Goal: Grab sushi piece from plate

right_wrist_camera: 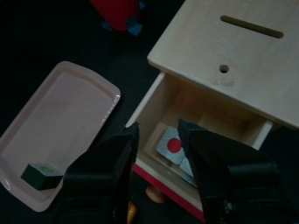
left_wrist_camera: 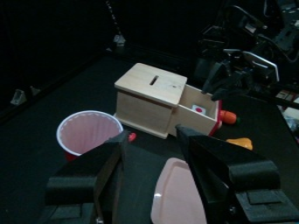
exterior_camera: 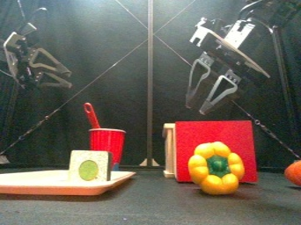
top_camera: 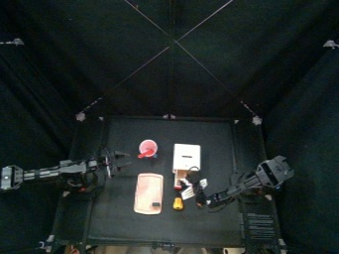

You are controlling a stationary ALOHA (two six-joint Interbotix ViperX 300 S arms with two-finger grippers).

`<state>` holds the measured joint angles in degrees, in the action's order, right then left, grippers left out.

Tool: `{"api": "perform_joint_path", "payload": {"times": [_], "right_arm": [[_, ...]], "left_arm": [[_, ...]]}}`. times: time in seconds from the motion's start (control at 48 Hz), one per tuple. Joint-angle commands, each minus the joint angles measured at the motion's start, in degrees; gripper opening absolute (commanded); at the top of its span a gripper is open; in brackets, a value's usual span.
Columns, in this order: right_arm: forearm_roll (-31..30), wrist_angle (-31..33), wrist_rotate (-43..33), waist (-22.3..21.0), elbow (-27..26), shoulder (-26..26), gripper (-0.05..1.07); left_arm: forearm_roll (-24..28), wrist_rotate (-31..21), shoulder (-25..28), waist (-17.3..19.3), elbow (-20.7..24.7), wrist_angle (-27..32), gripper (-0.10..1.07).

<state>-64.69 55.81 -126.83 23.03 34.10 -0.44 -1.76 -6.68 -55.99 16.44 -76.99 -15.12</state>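
The sushi piece (right_wrist_camera: 40, 177) sits on the plate (right_wrist_camera: 61, 114) at one end; the wooden box (top_camera: 187, 156) stands just beside the plate; the cup (top_camera: 147, 150) lies behind it.

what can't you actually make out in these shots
Sushi piece: top view, too small for detail.
Orange thing: front view, cut off by the right edge.
Drawer contents: right wrist view, partly behind the right gripper.
Plate: left wrist view, mostly behind the left gripper.
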Motion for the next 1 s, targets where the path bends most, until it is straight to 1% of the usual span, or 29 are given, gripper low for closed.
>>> {"api": "perform_joint_path", "payload": {"times": [0.0, 0.125, 0.229, 0.312, 0.479, 0.562, 0.688, 0.771, 0.833, 0.979], "right_arm": [[-0.79, 0.26, 0.26, -0.09, -1.93, -1.58, 0.78], [-2.99, -0.7, 0.53, 0.18, -2.81, -1.23, 0.78], [-6.5, -3.87, 0.62, 0.0, -3.6, -0.26, 0.78], [-9.32, -7.91, 0.7, -0.18, -4.13, 0.62, 0.78], [-14.5, -17.49, 1.14, -1.93, -5.89, 2.81, 0.78], [-16.35, -21.53, 2.64, -2.55, -6.94, 3.96, 0.78], [-17.23, -28.13, 6.94, -3.25, -9.4, 6.68, 0.78], [-17.14, -31.11, 10.63, -3.43, -10.81, 8.44, 0.78], [-16.61, -32.52, 14.33, -3.43, -11.69, 9.67, 0.78], [-14.06, -33.57, 20.92, -3.25, -13.45, 11.78, 0.78]], "left_arm": [[0.0, 0.0, 0.18, 0.09, 0.7, -0.35, 0.85], [0.0, 0.09, 0.18, 0.18, 0.7, -0.26, 0.85], [0.0, 0.18, 0.18, 0.18, 0.7, -0.26, 0.85], [-0.09, 0.09, 0.18, 0.18, 0.62, -0.35, 0.85], [-0.09, 0.09, 0.18, 0.18, 0.7, -0.44, 0.85], [0.0, 0.09, 0.18, 0.18, 0.7, -0.44, 0.85], [-0.09, 0.09, 0.18, 0.18, 0.62, -0.44, 0.85], [-0.09, 0.09, 0.18, 0.18, 0.7, -0.44, 0.85], [-0.09, 0.09, 0.18, 0.18, 0.7, -0.35, 0.85], [-0.09, 0.18, 0.18, 0.18, 0.62, -0.26, 0.85]]}}
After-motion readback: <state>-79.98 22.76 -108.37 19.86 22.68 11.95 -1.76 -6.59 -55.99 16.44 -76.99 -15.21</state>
